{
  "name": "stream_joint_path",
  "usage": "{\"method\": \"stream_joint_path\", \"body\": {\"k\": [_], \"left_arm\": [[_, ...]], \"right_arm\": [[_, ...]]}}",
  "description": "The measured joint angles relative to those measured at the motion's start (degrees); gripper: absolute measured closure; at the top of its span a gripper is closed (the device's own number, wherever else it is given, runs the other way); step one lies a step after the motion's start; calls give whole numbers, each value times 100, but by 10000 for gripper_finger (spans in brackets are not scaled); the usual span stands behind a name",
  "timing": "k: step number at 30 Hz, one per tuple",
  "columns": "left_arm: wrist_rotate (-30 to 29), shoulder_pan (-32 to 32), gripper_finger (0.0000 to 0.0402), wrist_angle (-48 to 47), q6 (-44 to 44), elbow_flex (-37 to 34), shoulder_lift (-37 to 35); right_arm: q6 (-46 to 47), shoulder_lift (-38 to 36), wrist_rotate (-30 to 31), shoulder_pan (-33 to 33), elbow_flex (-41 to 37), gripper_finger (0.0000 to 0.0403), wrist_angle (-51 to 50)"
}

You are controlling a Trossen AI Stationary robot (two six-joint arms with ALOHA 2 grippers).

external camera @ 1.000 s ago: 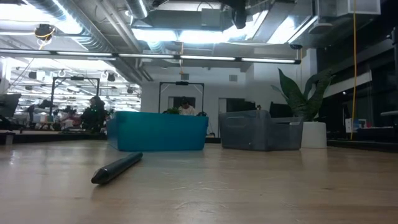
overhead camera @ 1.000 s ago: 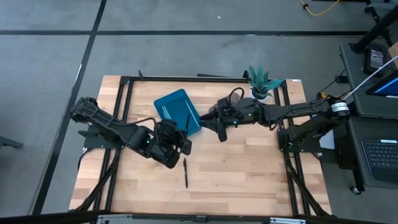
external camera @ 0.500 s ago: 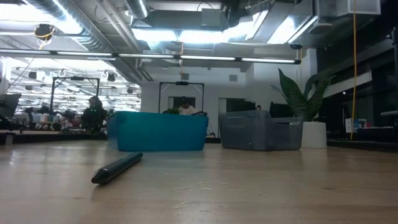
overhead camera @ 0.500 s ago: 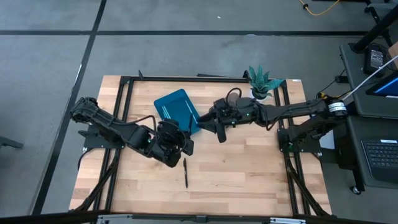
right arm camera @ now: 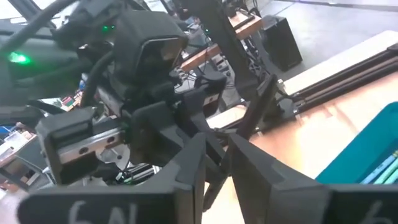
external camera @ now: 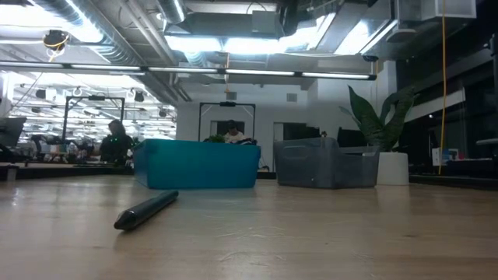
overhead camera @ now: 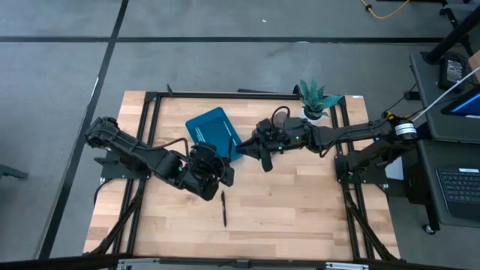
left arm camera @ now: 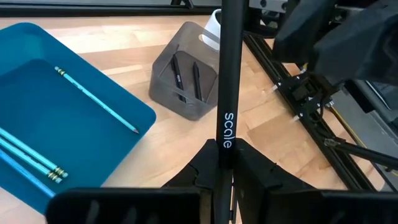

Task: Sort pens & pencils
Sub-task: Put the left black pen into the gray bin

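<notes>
A black pen (left arm camera: 225, 93) printed with white letters is up in the air between my two grippers, over the table's middle. My left gripper (overhead camera: 219, 166) (left arm camera: 224, 171) is shut on its lower end. My right gripper (overhead camera: 241, 148) (right arm camera: 217, 152) reaches in level from the right and is closing in on its other end. A second black pen (overhead camera: 223, 208) (external camera: 146, 210) lies flat on the wood near the front. Light blue pencils (left arm camera: 93, 99) lie in a teal tray (left arm camera: 37, 81). Two black pens (left arm camera: 186, 78) lie in a grey bin (left arm camera: 180, 62). My left gripper pinches the pen's lower end (left arm camera: 222, 155) between its two fingers, which run across the shaft and slant down. The pen sticks out beyond the fingertips, clear of the table. My right gripper has its two fingers part open by the pen's far end (right arm camera: 252, 115), coming level from the table's right and crossing the shaft.
The teal tray (overhead camera: 214, 133) and the grey bin (external camera: 327, 163) stand side by side at the table's far middle. A potted plant (overhead camera: 315, 97) stands at the far right. Black frame rails (overhead camera: 150, 150) run along the table's sides. Bare wood lies toward the front (overhead camera: 300, 217).
My right gripper has partly closed its fingers beside the free end of the pen that my left gripper holds up. Both arms have otherwise kept their place, and the pen on the table has not moved.
</notes>
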Motion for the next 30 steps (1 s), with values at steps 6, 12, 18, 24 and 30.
{"method": "stream_joint_path", "body": {"k": [6,12,18,24,30], "left_arm": [[1,4,374,9,0,0,0],[13,4,371,14,0,0,0],[20,7,372,29,0,0,0],[24,7,370,38,-11,-2,0],[19,7,370,58,-11,-2,0]], "right_arm": [[125,11,4,-115,0,325,-11],[178,46,-27,-169,0,312,0],[344,255,-210,-175,2,302,167],[442,448,-434,-218,2,302,549],[442,444,-508,-259,17,302,572]]}}
